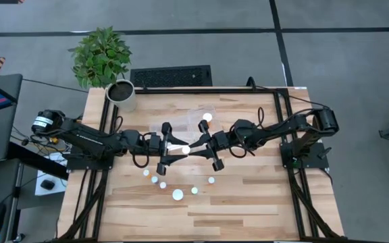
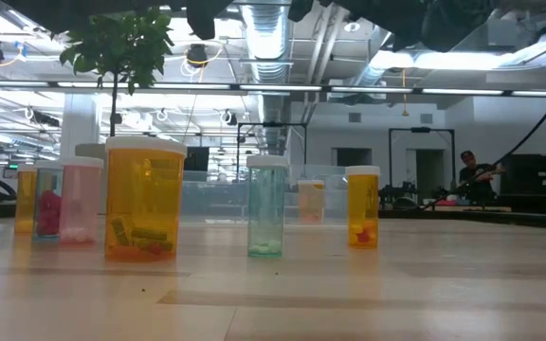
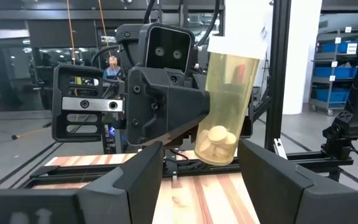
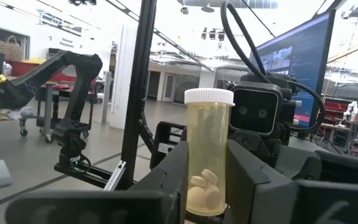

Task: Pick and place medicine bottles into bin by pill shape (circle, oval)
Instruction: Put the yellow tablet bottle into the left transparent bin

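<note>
A pale yellow medicine bottle [image 4: 208,155] with a white cap is held high over the table's middle, my right gripper [image 4: 207,205] shut on it. It holds several pale pills. In the high view the bottle [image 1: 184,149] sits between both grippers. My left gripper [image 3: 199,180] faces it from the table's left, open, with a finger on either side just short of the bottle [image 3: 229,99]. Several more medicine bottles stand on their bases on the table [image 1: 177,195] [image 2: 145,199]. The clear bin [image 1: 193,116] lies farther back, one white cap [image 1: 206,117] showing inside. My right gripper pinches the bottle's lower half [image 4: 207,183] between its two fingers. They come about level from the table's right side, one on each side wall. The bottle stands roughly upright, cap up, lifted clear of the table.
A potted plant in a white pot [image 1: 121,94] stands at the far left corner. Loose bottles form an arc near the table's middle front [image 1: 154,180] [image 1: 211,180]. Bare wood [image 1: 248,209] lies toward the near right. A person [image 2: 470,175] is in the room beyond.
</note>
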You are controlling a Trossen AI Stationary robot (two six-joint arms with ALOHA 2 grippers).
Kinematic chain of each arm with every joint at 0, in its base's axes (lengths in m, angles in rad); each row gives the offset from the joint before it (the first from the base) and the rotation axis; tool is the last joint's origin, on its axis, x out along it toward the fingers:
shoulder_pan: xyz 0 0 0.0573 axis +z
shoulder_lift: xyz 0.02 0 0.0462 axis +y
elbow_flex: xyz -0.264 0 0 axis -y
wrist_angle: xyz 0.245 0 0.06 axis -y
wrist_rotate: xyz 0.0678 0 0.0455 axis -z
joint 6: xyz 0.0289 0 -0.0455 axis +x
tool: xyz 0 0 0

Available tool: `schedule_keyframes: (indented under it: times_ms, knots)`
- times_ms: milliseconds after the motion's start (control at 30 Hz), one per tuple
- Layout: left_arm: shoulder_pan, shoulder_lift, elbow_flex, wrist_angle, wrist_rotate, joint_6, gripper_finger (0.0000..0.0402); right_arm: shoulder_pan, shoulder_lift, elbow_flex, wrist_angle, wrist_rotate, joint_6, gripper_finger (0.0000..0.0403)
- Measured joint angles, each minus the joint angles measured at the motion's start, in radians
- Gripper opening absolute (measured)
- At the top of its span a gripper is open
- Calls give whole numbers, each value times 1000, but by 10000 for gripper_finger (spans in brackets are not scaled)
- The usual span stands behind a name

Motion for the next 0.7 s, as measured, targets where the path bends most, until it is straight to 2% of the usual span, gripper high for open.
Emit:
schedule_keyframes:
  times_ms: [300, 700]
  knots:
    - [1, 0, 1, 4, -9, -15, 200, -2, 0, 0, -3, 1, 0, 88]
    - [1, 16, 48, -88, -28, -17, 201, -2, -1, 0, -21, 3, -1, 88]
